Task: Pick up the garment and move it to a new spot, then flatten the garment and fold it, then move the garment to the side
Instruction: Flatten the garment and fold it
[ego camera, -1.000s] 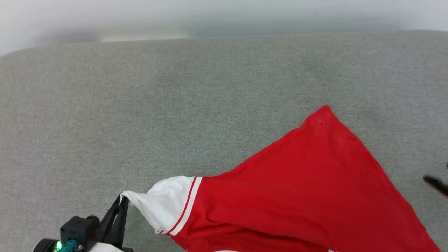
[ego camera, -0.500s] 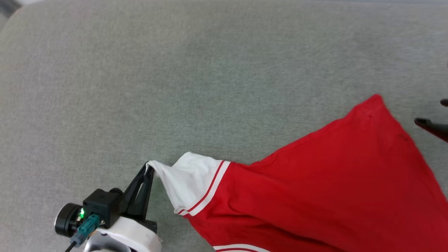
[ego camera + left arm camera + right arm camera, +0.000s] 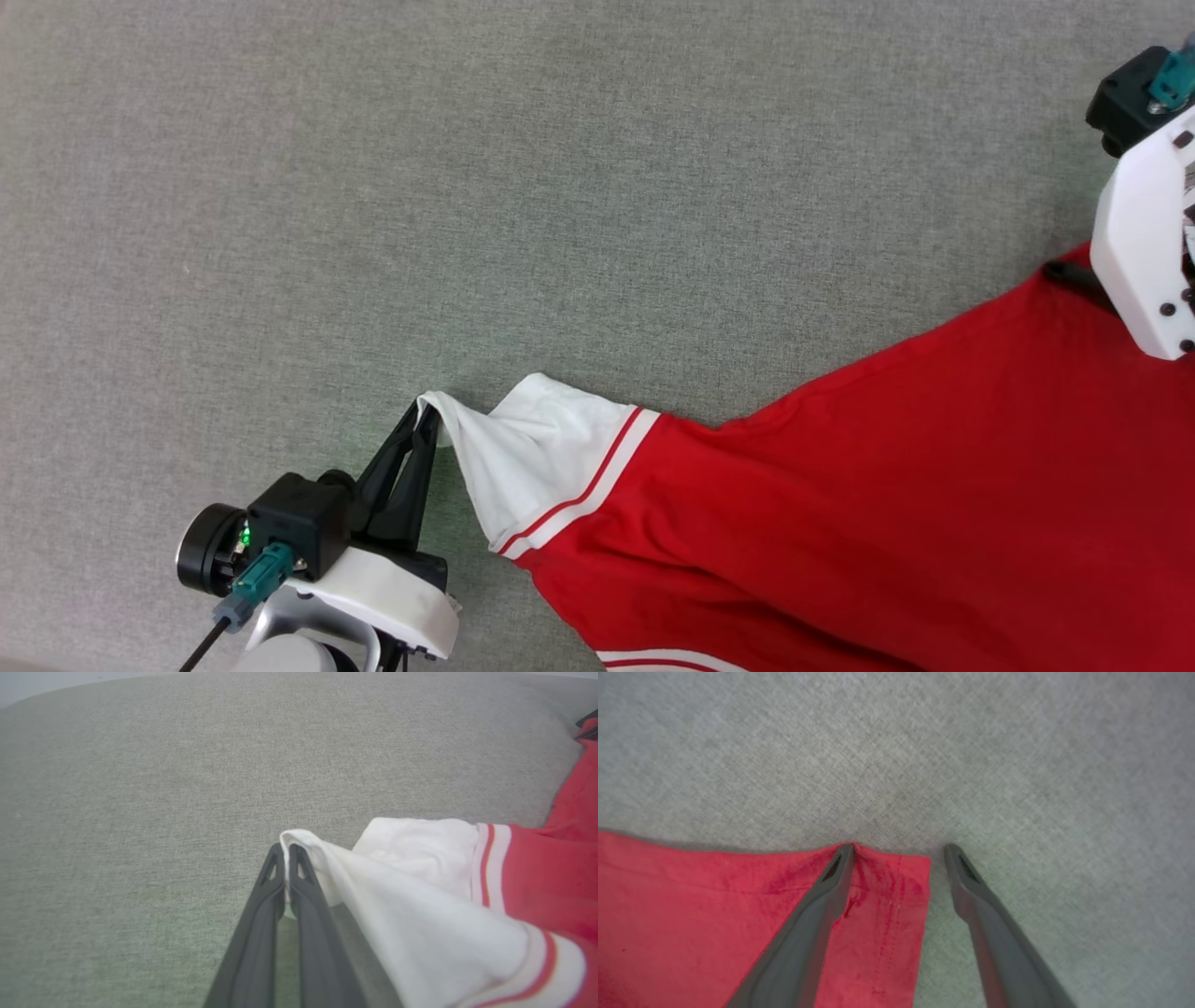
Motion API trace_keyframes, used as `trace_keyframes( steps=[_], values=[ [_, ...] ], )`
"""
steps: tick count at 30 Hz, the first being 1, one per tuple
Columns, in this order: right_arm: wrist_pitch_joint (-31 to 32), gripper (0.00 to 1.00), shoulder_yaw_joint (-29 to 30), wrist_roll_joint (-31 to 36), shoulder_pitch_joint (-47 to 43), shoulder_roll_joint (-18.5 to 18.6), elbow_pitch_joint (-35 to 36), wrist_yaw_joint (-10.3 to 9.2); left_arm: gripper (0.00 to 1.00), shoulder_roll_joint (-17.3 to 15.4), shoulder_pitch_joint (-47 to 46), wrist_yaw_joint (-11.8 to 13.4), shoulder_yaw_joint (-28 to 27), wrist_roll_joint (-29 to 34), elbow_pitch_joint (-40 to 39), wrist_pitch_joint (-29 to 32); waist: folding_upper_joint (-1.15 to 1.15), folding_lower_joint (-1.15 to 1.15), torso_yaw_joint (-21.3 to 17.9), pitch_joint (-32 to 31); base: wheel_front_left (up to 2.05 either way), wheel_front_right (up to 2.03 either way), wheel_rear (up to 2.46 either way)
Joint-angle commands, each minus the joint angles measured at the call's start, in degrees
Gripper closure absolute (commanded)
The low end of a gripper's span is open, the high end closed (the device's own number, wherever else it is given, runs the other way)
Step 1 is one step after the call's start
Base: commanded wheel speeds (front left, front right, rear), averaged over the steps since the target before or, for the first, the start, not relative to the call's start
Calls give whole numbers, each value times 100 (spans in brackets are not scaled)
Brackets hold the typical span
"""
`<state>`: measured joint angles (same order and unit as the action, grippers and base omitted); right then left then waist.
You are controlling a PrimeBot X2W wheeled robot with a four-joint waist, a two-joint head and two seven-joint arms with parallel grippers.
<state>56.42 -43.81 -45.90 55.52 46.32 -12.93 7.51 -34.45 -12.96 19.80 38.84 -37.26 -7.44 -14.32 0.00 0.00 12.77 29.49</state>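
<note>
A red fabric garment [image 3: 887, 485] with a white end and a white-and-red striped trim lies spread over the lower right of a worktop [image 3: 467, 187] covered in grey woven cloth, and it runs off the bottom and right edges of the head view. Its white end points toward the left, where the left pincer [image 3: 429, 411] has its two long dark fingers pressed together on the very tip of that white cloth. In the left wrist view the left pincer [image 3: 286, 851] pinches the folded white edge, and the garment [image 3: 551, 877] drapes away to the right of the fingers. At the garment's far red corner the right pincer [image 3: 899, 849] stands spread wide: one finger lies over the red hem of the garment [image 3: 714, 914], where the cloth puckers at its tip, while the other rests over bare grey cloth just beside the garment's side edge.
</note>
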Motion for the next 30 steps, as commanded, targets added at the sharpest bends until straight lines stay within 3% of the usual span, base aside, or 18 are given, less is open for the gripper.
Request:
trace_keyframes(
  steps=[1, 2, 3, 4, 5, 20, 30],
  values=[
    [22, 0, -355, -27, -227, -115, -196, -3, 100, 34, -57, -25, 15, 25, 31, -35, 0, 0, 7, 25, 0, 0, 0],
    [53, 0, -545, -82, -282, -107, -244, -2, 100, 42, -60, -45, 20, 23, 66, -39, 0, 0, -2, 24, 0, 0, 0],
    [-15, 30, -664, -124, -279, -106, -255, 5, 100, 47, -60, -53, 13, 21, 102, -42, 0, 0, -24, 15, 0, 0, 0],
    [-127, 80, -725, -184, -259, -119, -275, 5, 100, 58, -50, -52, 3, 12, 123, -48, 0, 0, -52, -9, 0, 0, 0],
    [-223, 100, -779, -258, -220, -125, -293, 6, 100, 66, -31, -48, -4, -1, 148, -53, 0, 0, -82, -54, 0, 0, 0],
    [-2778, 100, -919, -540, 217, 271, 10, -3, 100, -275, -139, -178, -268, -27, 175, 1, 0, 0, -761, -1424, 0, 0, 0],
    [-3869, 100, -374, -173, 539, -6, -142, -4, 100, -705, -1582, -579, -458, 247, -35, 643, 0, 0, -1161, -1641, 0, 0, 0]
  ],
)
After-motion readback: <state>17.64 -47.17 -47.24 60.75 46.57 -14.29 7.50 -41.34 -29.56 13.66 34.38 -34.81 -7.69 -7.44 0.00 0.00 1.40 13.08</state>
